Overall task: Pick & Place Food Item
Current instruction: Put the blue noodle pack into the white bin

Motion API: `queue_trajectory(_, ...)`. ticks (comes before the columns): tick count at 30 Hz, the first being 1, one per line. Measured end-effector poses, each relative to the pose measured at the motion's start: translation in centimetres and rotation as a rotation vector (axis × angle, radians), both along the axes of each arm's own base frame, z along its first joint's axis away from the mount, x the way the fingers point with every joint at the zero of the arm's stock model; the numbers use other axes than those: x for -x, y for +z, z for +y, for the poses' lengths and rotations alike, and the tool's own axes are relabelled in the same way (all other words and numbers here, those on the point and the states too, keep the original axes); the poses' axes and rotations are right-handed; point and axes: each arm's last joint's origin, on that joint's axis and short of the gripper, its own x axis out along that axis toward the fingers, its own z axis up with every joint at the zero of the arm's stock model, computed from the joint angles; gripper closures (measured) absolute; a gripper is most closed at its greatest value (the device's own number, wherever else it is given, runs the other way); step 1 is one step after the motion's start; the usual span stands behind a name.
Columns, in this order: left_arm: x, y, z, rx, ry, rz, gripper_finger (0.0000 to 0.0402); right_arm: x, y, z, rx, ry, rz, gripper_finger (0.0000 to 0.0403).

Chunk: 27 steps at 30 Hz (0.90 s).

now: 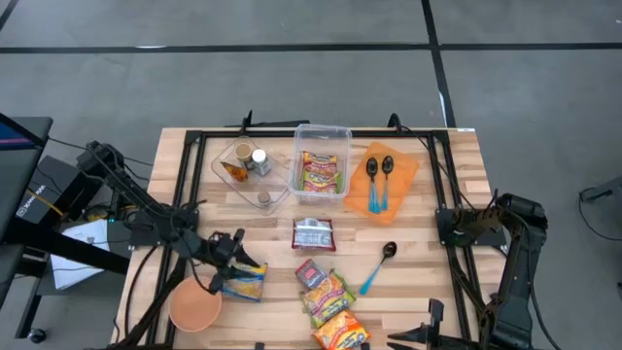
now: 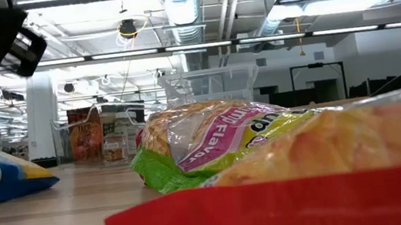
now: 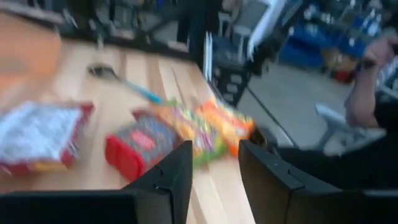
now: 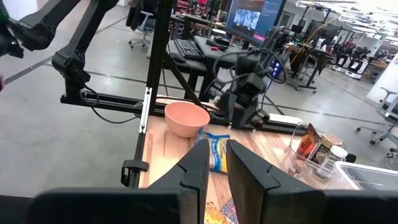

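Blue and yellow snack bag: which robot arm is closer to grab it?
Left. Its gripper hovers right beside the blue and yellow snack bag; the right gripper waits over the table's front edge, right of centre.

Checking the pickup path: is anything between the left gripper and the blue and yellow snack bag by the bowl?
Nothing visible stands between them. The left gripper hovers right at the snack bag, its fingers open and empty. The pink bowl sits beside the bag, not between the two.
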Motion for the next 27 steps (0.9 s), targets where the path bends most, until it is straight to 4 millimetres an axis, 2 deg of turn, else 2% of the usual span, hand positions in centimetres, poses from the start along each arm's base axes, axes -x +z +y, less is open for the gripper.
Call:
queue_trajectory(4,-0.8,-0.9,-1.2,-0.064,-0.035,0.104,0.0283,0.0,0.0,0.0,0.000,0.000,0.000,0.0351)
queue_trajectory(7,-2.0,-0.9,-2.4,-0.189,-0.042,0.220,0.0276,-0.1,0.0,-0.1,0.000,-0.004,0.000,0.0351)
queue_trajectory(12,-4.4,0.7,-4.1,-0.431,-0.040,0.468,0.0246,-0.2,0.0,-0.1,0.000,-0.007,0.000,0.0351)
queue_trajectory(16,-5.9,1.8,-5.2,-0.562,-0.021,0.672,0.0223,-0.4,0.0,-0.2,-0.003,-0.013,0.000,0.0351)
queue_trajectory(21,-5.8,1.3,-5.5,-0.624,-0.010,0.964,0.0208,-0.3,-0.1,-0.2,-0.006,-0.011,0.005,0.0351)
queue_trajectory(24,-5.4,1.0,-5.3,-0.588,0.023,1.050,0.0203,-0.3,-0.2,-0.3,-0.004,-0.013,0.009,0.0351)
queue_trajectory(27,-5.3,1.1,-5.2,-0.573,0.039,1.060,0.0201,-0.3,-0.3,-0.4,0.000,-0.013,0.011,0.0351)
